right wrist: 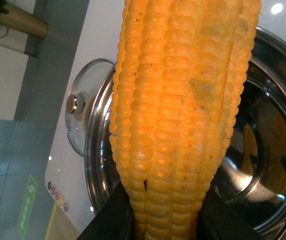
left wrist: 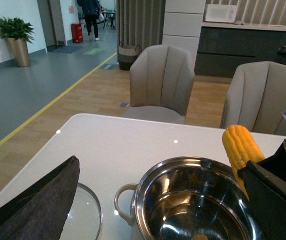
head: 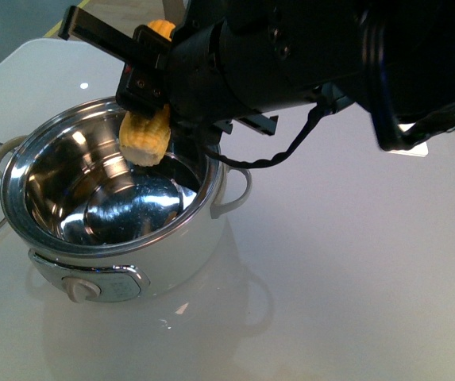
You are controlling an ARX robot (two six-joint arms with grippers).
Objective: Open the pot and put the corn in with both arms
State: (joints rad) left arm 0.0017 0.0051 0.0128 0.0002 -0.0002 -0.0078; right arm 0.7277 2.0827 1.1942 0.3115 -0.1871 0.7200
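Observation:
The pot (head: 132,274) stands open on the white table, its shiny steel bowl empty. Its glass lid (left wrist: 85,210) lies flat on the table beside the pot's loop handle (left wrist: 123,202). My right gripper (head: 149,75) is shut on the corn (head: 145,135) and holds it upright over the far part of the bowl, its lower end just inside the rim. In the right wrist view the corn (right wrist: 177,100) fills the frame, with the pot's rim (right wrist: 95,150) and the lid (right wrist: 85,105) behind it. The left gripper is open; one dark finger (left wrist: 38,200) hangs over the lid.
The pot's control knob (head: 84,290) faces me. A black cable (head: 291,151) hangs from the right arm over the table (head: 354,278). Two beige chairs (left wrist: 162,80) stand beyond the table's far edge.

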